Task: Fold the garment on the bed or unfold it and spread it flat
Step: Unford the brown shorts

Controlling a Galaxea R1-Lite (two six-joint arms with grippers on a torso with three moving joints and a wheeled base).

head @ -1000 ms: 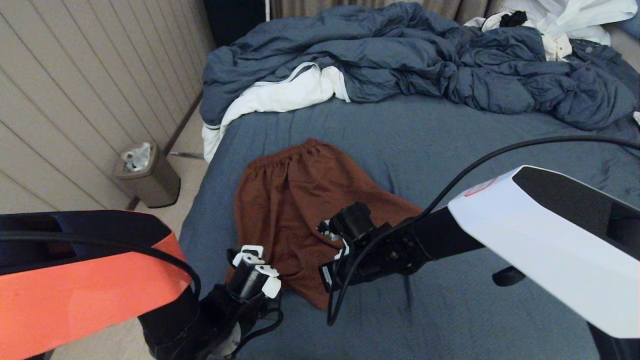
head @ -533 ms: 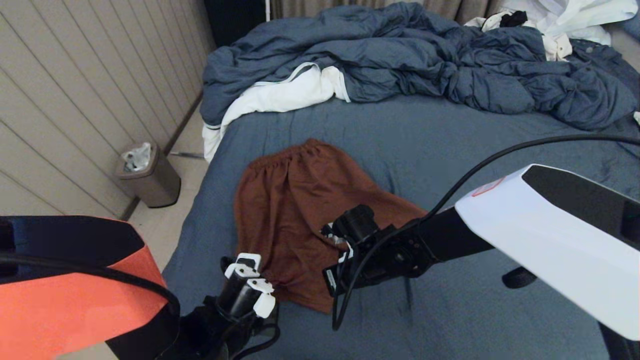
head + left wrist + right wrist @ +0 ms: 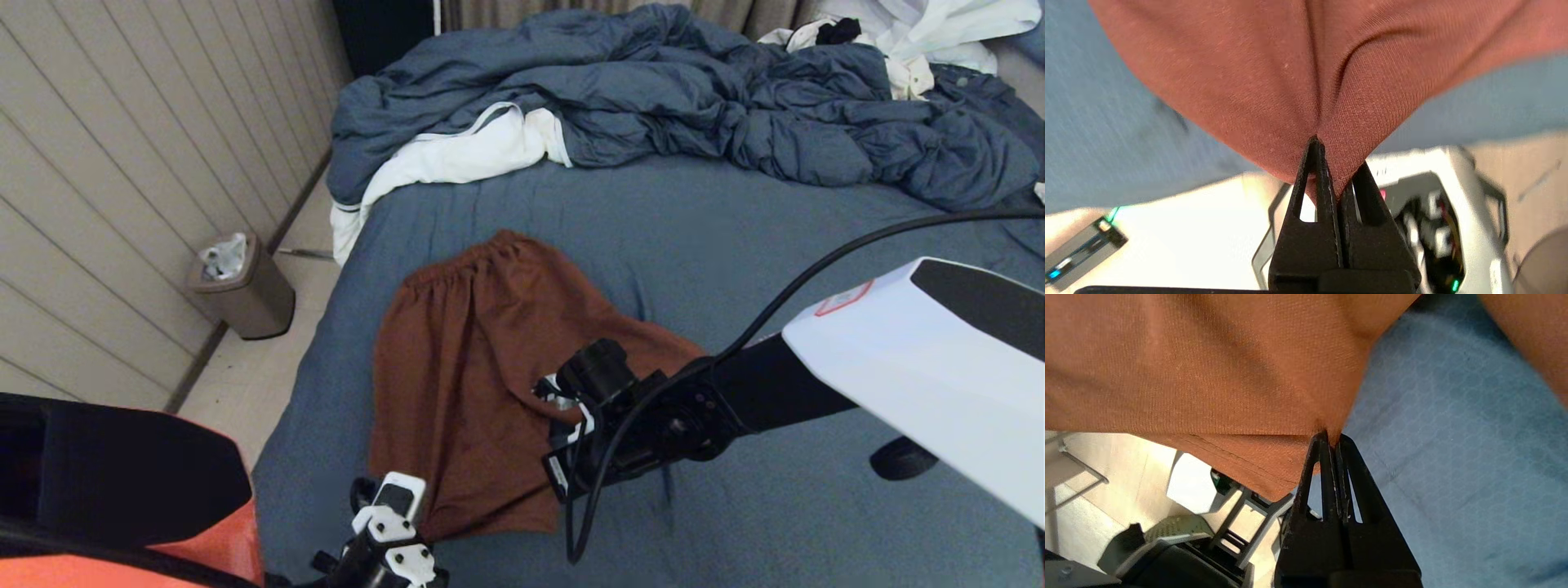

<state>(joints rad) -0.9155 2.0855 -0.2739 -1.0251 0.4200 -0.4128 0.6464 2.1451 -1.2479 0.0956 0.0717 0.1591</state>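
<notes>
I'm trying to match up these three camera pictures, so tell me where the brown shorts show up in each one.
Head view: the shorts lie mid-picture on the bed, waistband farthest from the robot.
Left wrist view: the shorts fill the upper part, one corner pinched in the left gripper.
Right wrist view: the shorts cover the upper left, an edge pinched in the right gripper.
Shared landmark: the blue-grey sheet, seen beside the cloth in all three.

Head camera overlooks the bed (image 3: 735,245); both wrist cameras sit close against the shorts (image 3: 1274,81).

Open bed (image 3: 735,237) beyond; rumpled duvet (image 3: 694,106) blocks the far end.
</notes>
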